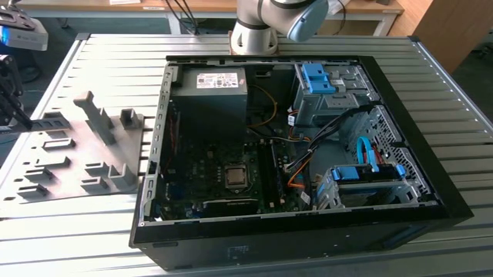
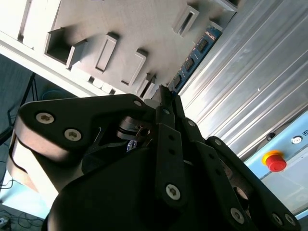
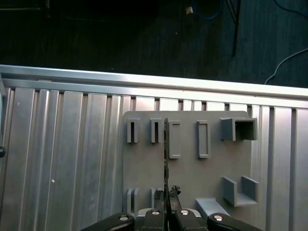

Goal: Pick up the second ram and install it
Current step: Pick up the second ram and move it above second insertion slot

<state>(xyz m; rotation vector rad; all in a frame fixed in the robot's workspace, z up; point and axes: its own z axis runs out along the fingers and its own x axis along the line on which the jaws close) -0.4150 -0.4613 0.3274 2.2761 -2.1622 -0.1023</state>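
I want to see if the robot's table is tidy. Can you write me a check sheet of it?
Surface: ribbed metal table, grey slotted tray on it.
Job's things: second ram, blue board with black chips, over the tray.
Clutter: open computer case beside the tray.
Grippers: gripper shut on the second ram's end.
Cables: orange cable and blue cable inside the case; cords on the floor.
Surroundings: red button, dark floor.

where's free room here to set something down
Free: table slats on the exterior view's right of the computer case, and camera-side of the grey tray. Crowded: inside the case; the tray, where the pincer grips the second ram.
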